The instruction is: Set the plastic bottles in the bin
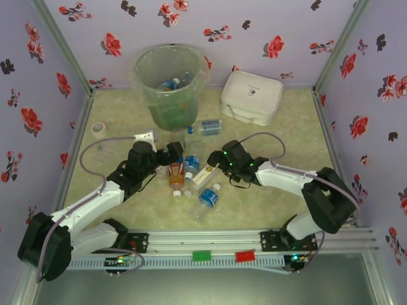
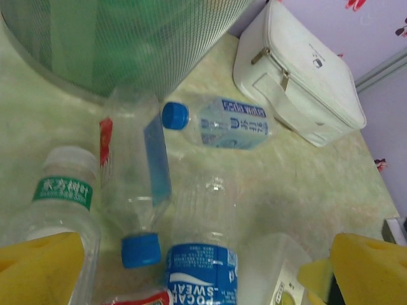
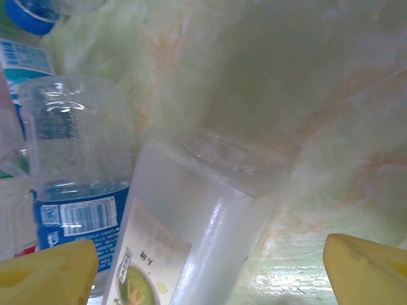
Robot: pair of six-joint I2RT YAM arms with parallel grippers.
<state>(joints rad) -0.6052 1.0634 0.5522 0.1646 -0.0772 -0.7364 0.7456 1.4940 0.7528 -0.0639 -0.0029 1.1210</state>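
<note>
Green-marbled bench [image 3: 305, 76] lies under my right gripper [image 3: 206, 270], pads [image 3: 48, 273] wide apart astride a milky container [image 3: 203, 222] (a square bottle, I suspect), so I'd leave the blue-labelled bottle [image 3: 76, 159] just outside one pad, closing squarely across the milky one's middle.

The yellow fingers [image 2: 372, 270] of the left gripper [image 2: 203, 289] are wide apart, very near. Between them is the blue-label bottle [image 2: 202, 254]. The green-label bottle [image 2: 60, 203] is by the left finger. Next to it lies the long clear bottle [image 2: 137, 184], blue cap near. Farther off, the small bottle [image 2: 222, 124] lies sideways on the table [image 2: 318, 190]. The bin [image 2: 127, 44] is far left. The white box [image 2: 299, 82] is far right.
</note>
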